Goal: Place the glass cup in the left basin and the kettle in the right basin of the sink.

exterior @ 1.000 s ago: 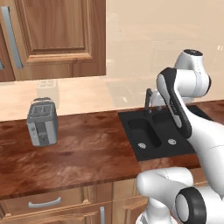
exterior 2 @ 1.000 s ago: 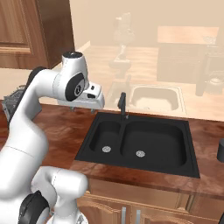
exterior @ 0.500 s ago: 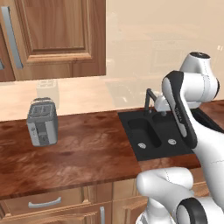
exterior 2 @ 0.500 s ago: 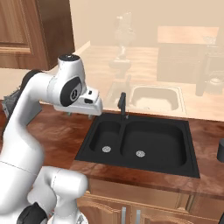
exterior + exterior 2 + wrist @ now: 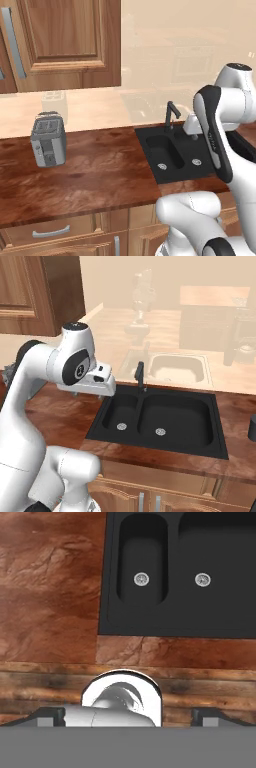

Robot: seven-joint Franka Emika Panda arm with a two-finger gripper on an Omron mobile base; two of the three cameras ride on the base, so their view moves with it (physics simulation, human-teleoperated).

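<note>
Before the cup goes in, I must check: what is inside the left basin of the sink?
Inside the left basin only its round silver drain is visible. No part of its floor is covered in the hand view.

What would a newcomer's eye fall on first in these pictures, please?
Probably the matte black double-basin sink set in the dark wood counter, its narrow left basin and wider right basin each showing a round silver drain. Next, the white arm's open gripper hangs above the counter's front edge, empty. A boxy grey toaster stands far left on the counter.
</note>
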